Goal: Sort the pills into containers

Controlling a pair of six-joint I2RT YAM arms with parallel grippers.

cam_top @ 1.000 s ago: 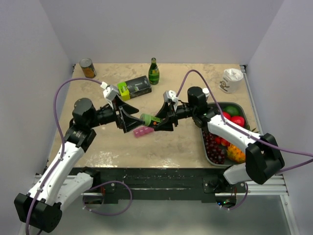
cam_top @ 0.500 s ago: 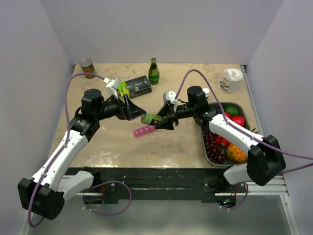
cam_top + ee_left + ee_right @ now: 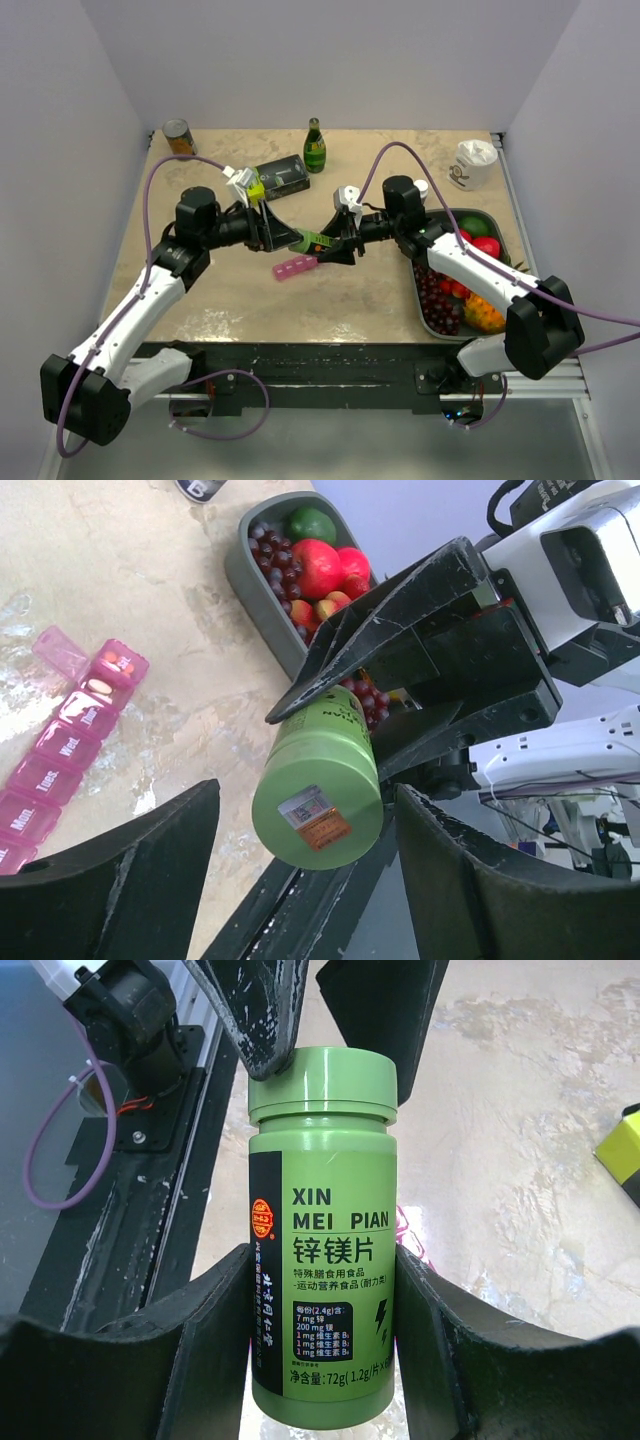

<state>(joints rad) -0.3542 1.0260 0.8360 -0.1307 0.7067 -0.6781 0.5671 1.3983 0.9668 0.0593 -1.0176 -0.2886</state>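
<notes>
I note pink containers [image 3: 295, 267] unmoved toward the worktop's [image 3: 350, 300] near edge, right gripper [image 3: 325, 246] still clamped on the green bottle [image 3: 311, 241] just beyond them, left gripper [image 3: 284, 233] swung in, jaws narrowed around its cap [image 3: 316, 820], grip I cannot tell

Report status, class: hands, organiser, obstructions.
Right hand gripping bottle. Left hand open around its cap. Organiser on table, one lid up. Nothing blocking.
</notes>
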